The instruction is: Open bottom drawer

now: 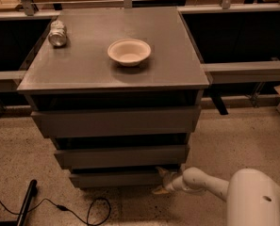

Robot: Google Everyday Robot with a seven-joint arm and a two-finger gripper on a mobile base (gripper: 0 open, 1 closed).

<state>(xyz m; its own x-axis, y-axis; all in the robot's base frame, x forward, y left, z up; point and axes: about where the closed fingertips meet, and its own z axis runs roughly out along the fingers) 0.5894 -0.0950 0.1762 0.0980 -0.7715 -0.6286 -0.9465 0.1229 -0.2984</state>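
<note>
The bottom drawer [113, 178] is the narrowest dark grey flat front, lowest of three in the cabinet, just above the floor. It stands out only slightly from the cabinet, and its inside is hidden. My gripper [161, 181] is at the drawer's right end, low near the floor, on the end of my white arm [201, 181] that reaches in from the lower right. One fingertip points up at the drawer's top right corner and the other down toward the floor.
The middle drawer [121, 156] and the top drawer [115, 121] sit above. On the cabinet top [177, 55] stand a white bowl [129, 52] and a tipped can [57, 34]. A black cable [78, 210] and a black bar [26, 204] lie on the floor at the left.
</note>
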